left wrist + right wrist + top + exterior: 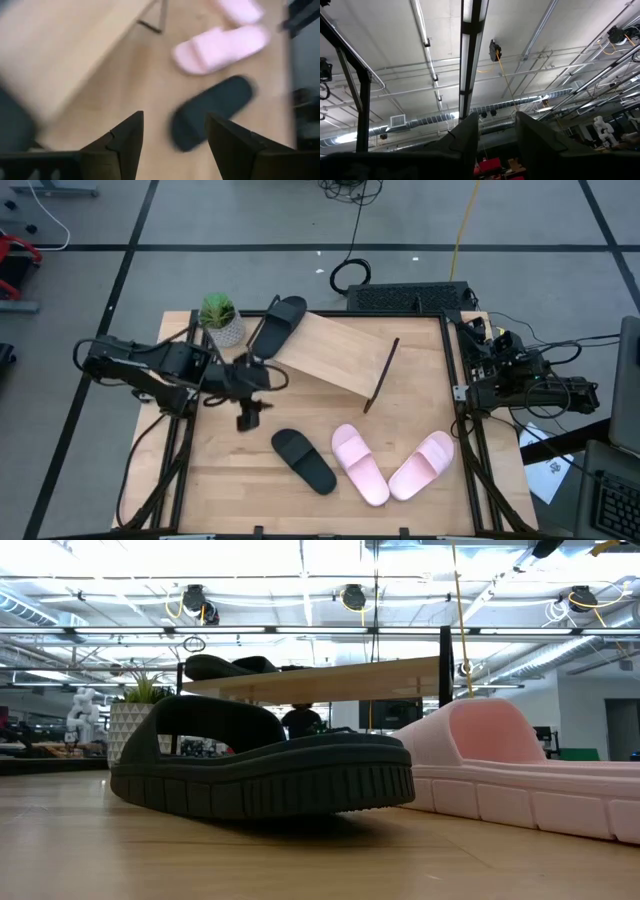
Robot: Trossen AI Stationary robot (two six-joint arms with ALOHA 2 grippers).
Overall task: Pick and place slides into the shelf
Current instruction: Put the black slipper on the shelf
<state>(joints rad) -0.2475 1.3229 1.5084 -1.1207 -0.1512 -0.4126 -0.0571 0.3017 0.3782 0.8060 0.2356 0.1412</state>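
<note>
One black slide [278, 323] lies on the left end of the slanted wooden shelf [335, 352]. It also shows in the low view [230, 665]. The other black slide [303, 460] lies sole down on the table in front of the shelf. The two pink slides [358, 463] [422, 465] lie to its right. My left gripper [248, 416] is open and empty above the table. It is left of the shelf's near edge and up-left of the black slide [212, 112] on the table. My right gripper [497, 132] is open and empty. It is parked at the table's right edge and points up.
A potted plant [222, 320] stands at the far left, beside the shelf's left end. The shelf's thin black frame leg [382, 375] stands at its right end. Bare tabletop [220, 480] lies near the front left.
</note>
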